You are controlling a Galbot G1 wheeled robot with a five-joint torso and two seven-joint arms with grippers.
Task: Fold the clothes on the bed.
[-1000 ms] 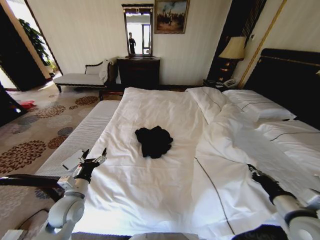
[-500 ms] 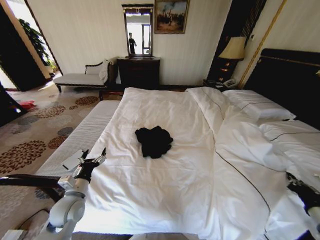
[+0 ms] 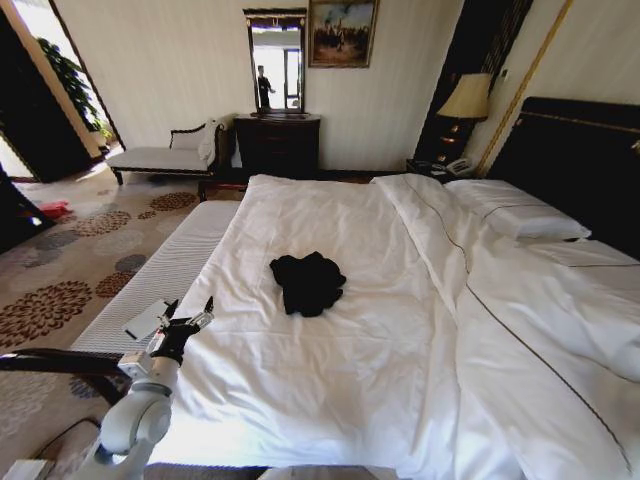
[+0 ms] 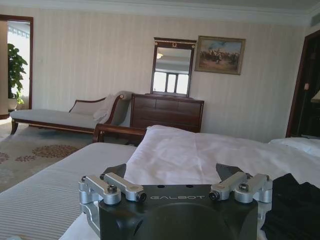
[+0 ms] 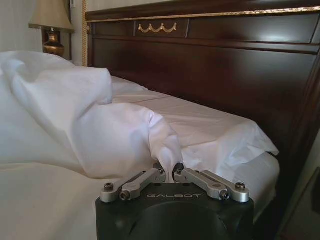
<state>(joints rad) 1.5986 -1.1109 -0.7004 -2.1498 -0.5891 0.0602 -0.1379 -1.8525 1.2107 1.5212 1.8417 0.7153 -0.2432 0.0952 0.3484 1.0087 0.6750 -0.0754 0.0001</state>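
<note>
Two claws are at work. At the bed's left edge, beside the narrow white-striped bench (image 3: 165,270), the left claw (image 3: 188,316) hovers with its fingers spread apart. Mid-mattress on the large white-sheeted bed with its dark wooden headboard (image 3: 330,400) lies the crumpled black soft-fabric T-shirt (image 3: 307,282), touched by neither claw. Near the headboard, the right claw (image 5: 172,173) is pinched together on a fold of the white duvet (image 5: 100,135).

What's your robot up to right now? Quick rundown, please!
Left pincer open, at bed's edge. Right pincer shut on white duvet near headboard. Black T-shirt crumpled mid-bed, unfolded, untouched.
</note>
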